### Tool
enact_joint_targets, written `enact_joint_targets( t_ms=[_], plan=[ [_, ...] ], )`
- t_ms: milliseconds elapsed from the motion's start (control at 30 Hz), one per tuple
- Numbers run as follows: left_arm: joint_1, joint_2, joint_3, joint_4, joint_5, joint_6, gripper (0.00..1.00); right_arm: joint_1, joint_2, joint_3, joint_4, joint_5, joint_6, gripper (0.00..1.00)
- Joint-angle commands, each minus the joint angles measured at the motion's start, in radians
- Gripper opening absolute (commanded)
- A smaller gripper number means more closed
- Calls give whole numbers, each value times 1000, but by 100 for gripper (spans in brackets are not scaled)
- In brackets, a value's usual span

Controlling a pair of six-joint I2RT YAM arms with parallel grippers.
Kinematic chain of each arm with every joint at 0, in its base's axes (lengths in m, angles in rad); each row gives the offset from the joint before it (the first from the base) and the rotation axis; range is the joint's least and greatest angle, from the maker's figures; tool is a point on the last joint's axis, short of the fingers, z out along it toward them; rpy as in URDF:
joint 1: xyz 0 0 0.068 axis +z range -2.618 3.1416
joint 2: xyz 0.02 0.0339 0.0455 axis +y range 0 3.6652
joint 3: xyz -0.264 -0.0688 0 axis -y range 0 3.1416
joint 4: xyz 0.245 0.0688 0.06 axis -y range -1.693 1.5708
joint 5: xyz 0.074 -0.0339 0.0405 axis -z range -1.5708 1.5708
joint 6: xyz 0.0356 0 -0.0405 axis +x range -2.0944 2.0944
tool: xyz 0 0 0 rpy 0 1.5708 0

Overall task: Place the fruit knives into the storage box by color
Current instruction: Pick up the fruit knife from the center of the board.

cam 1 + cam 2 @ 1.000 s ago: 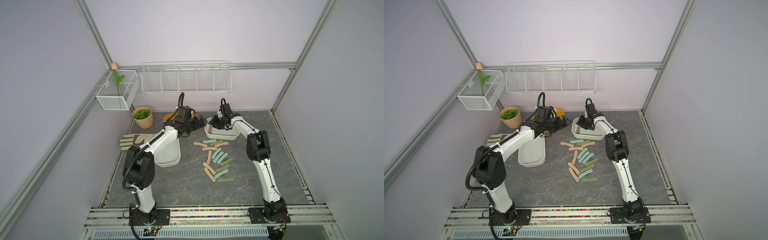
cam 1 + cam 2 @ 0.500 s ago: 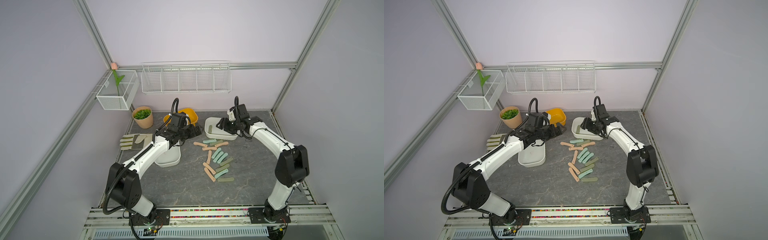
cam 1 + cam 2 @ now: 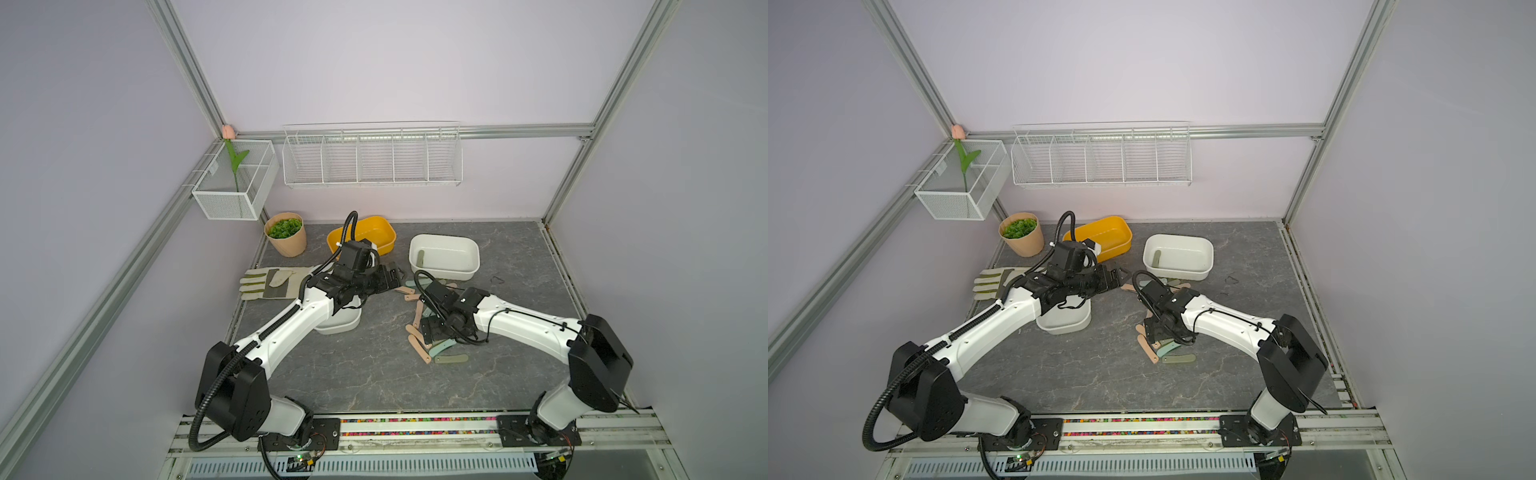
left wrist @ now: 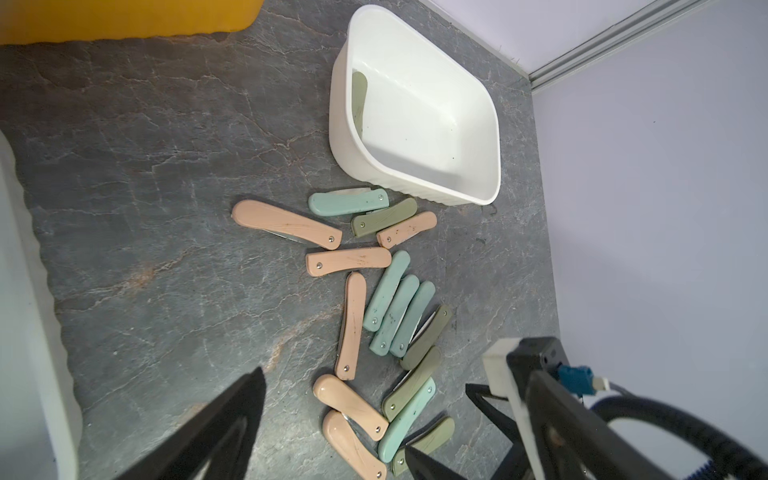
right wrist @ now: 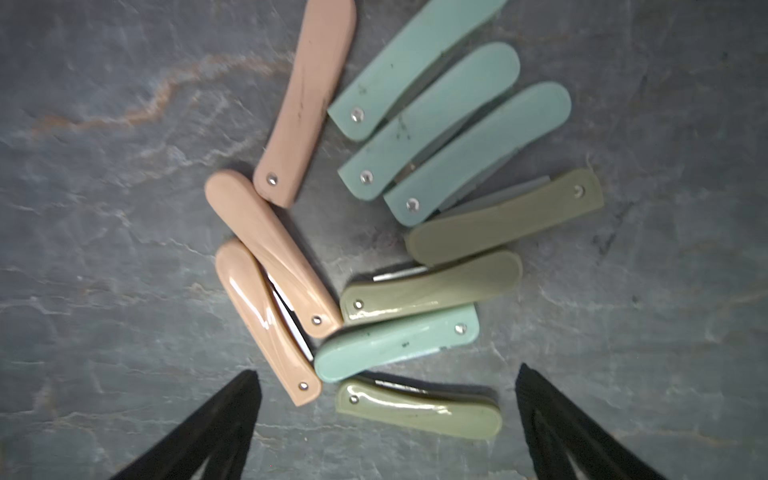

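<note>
Centre of both top views: right gripper [image 3: 432, 328], back from the white box [image 3: 444, 271], jaws now spread and empty over the fruit knives [image 3: 451, 358] heaped on the table [image 3: 374, 374]. One olive knife [image 3: 420, 257] lies boxed; sorting barely begun. Left gripper [image 3: 392, 276] likewise spread, empty.

The tabletop [image 3: 374, 374] is a dark grey slab with pale veins like marble. At its far side, toward the left, stands a small potted plant [image 3: 286, 235], and near it a yellow tub [image 3: 374, 237]. To the right of that stands a white tub [image 3: 446, 272]. A second white tub [image 3: 338, 325] stands nearer the middle, only partly in view. A beige-and-olive work glove [image 3: 270, 282] lies flat at the left edge. The fruit knives [image 4: 352, 324], peach-pink, pale mint and olive, lie folded in a loose heap before the first white tub, several touching or overlapping
</note>
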Motion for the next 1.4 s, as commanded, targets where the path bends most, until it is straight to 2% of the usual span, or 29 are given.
enact_joint_targets(
  t_ms=[0, 267, 533, 800, 967, 1367],
  plan=[
    [-3, -34, -4, 11, -14, -5, 99, 41, -65, -44, -97, 93, 102, 99],
    [-2, -42, 3, 12, -19, 2, 99, 104, -149, -164, 12, -102, 221, 98],
    [-2, -31, 21, 23, -14, -5, 99, 124, -187, -300, 161, -214, 334, 98],
    [-3, -17, 24, 39, -16, -13, 99, 111, -152, -329, 244, -237, 357, 97],
    [-3, -9, 21, 46, -17, -17, 99, 83, -118, -340, 270, -237, 353, 91],
    [-2, 24, 26, 45, -21, -10, 99, -65, -126, -368, 320, -237, 304, 81]
  ],
)
